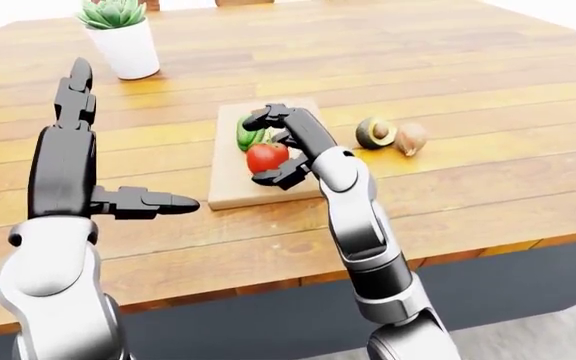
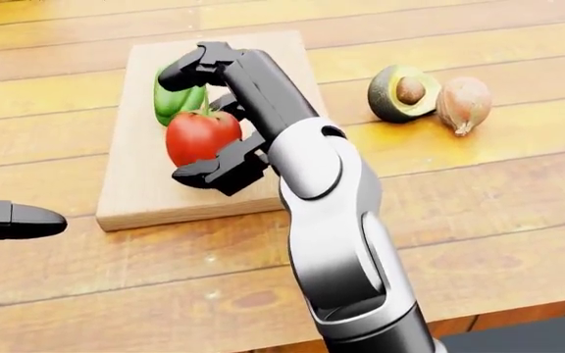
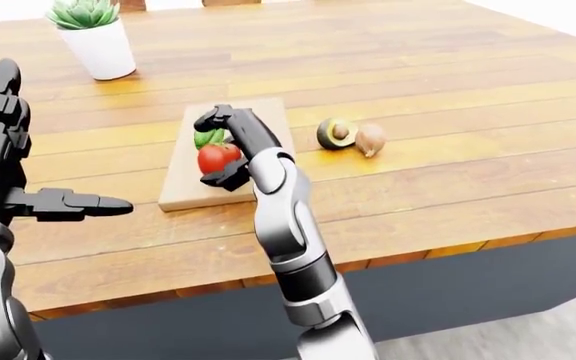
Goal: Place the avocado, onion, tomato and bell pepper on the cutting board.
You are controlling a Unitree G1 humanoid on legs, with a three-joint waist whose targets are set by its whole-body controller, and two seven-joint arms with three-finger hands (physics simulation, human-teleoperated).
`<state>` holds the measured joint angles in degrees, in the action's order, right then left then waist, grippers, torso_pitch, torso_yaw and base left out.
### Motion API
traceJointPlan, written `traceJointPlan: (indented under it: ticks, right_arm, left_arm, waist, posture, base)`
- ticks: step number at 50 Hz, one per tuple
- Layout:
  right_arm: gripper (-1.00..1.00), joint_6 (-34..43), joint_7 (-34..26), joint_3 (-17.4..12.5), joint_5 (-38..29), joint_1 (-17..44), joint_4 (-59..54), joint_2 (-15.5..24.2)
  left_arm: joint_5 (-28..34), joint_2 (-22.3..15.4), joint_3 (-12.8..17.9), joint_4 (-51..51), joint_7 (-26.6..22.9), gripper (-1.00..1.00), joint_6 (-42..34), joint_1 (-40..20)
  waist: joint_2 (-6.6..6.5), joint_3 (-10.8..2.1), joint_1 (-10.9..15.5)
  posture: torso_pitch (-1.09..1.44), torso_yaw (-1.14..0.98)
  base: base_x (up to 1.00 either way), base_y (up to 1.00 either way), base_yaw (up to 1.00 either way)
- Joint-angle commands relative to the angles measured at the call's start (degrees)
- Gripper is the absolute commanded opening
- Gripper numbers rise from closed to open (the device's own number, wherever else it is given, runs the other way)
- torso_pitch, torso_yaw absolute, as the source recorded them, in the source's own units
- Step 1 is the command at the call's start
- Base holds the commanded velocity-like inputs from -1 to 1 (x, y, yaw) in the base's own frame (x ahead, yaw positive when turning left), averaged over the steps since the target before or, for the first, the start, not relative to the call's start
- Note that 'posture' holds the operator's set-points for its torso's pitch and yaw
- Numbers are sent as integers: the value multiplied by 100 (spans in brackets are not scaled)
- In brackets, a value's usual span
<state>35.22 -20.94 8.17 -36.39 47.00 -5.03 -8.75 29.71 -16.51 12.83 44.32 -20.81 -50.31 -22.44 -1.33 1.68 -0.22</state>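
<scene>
Right hand (image 2: 207,121) stands over the cutting board (image 2: 130,193), fingers closed about the tomato (image 2: 201,136); bell pepper (image 2: 172,101) lies on the board just beside it; avocado (image 2: 398,92) and onion (image 2: 464,102) rest on the table (image 2: 479,191), well right; left hand (image 1: 73,142) raised, fingers wide.

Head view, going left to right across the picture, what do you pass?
Left robot hand → cutting board → bell pepper → tomato → right robot hand → avocado → onion.
</scene>
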Motion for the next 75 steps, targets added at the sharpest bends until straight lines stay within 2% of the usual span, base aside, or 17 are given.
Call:
traceJointPlan:
  ticks: [1, 7, 25, 38, 42, 52, 53, 55, 56, 57, 58, 60, 61, 64, 68, 75]
  right_arm:
    - [32, -137, 44, 8, -26, 169, 224, -23]
    - [38, -119, 17, 1, -38, 187, 245, -19]
    - [33, 232, -290, -44, -235, 44, 864, 169]
    - [38, 898, -1192, -37, -941, -205, 2078, 459]
    - [39, 1109, -1647, -145, -1290, -110, 2406, 669]
    - [51, 1549, -2628, -793, -1852, 55, 3151, 1643]
    - [50, 1550, -2619, -882, -1893, 41, 3155, 1757]
    - [63, 1586, -2486, -1085, -1848, 141, 3070, 1940]
    - [76, 1673, -2427, -1146, -1797, 217, 3024, 1981]
    - [100, 1652, -2333, -1196, -1772, 266, 2928, 2111]
    - [100, 1697, -2237, -1292, -1706, 334, 2807, 2209]
    - [100, 1593, -2161, -1282, -1785, 344, 2515, 2531]
    - [100, 1585, -2115, -1440, -1587, 369, 2485, 2541]
    - [100, 1509, -2063, -1545, -1593, 405, 2152, 2982]
    - [100, 1377, -2018, -1673, -1433, 556, 1807, 3304]
    - [100, 694, -1580, -1643, -1151, 1190, 275, 3705]
  left_arm:
    - [45, -66, 50, 152, 52, 100, 123, -135]
    - [52, -77, 51, 139, 51, 100, 133, -147]
    - [73, -71, 1, 49, 71, 100, 137, -257]
    - [36, -54, -8, -85, 154, 100, 230, -273]
    - [-10, -46, 25, -99, 186, 100, 271, -228]
    - [-61, -168, 116, 14, 126, 100, 115, -269]
    - [-69, -166, 126, 31, 128, 100, 100, -270]
    - [-70, -173, 125, 44, 137, 100, 95, -257]
    - [-65, -182, 124, 41, 140, 100, 97, -257]
    - [-67, -186, 124, 39, 136, 100, 93, -260]
    - [-68, -188, 124, 32, 141, 100, 96, -267]
    - [-80, -180, 130, 27, 152, 100, 109, -254]
    - [-87, -178, 138, 18, 161, 100, 123, -248]
    - [-101, -172, 135, 8, 177, 100, 135, -235]
    - [-99, -162, 119, 32, 177, 100, 117, -227]
    - [-73, -156, 82, 26, 171, 100, 105, -248]
  waist:
    - [-38, -138, 0]
    - [-40, -135, -1]
    - [-24, -126, 8]
    - [3, -110, 15]
    - [8, -113, 11]
    - [48, -85, 14]
    - [51, -82, 16]
    - [57, -76, 12]
    - [58, -78, 10]
    - [58, -81, 9]
    - [59, -82, 6]
    - [63, -82, 6]
    - [67, -81, 7]
    - [84, -84, 7]
    - [102, -82, 10]
    - [104, -79, -12]
  posture:
    - [0, 0]
    - [0, 0]
    - [0, 0]
    - [0, 0]
    - [0, 0]
    - [0, 0]
    - [0, 0]
    - [0, 0]
    - [0, 0]
    - [0, 0]
    - [0, 0]
    - [0, 0]
    - [0, 0]
    - [0, 0]
    - [0, 0]
    - [0, 0]
  base:
    - [0, 0, 0]
    - [0, 0, 0]
    - [0, 0, 0]
    - [0, 0, 0]
    - [0, 0, 0]
    - [0, 0, 0]
    - [0, 0, 0]
    - [0, 0, 0]
    - [0, 0, 0]
    - [0, 0, 0]
    - [0, 0, 0]
    - [0, 0, 0]
    - [0, 0, 0]
    - [0, 0, 0]
    - [0, 0, 0]
    - [0, 0, 0]
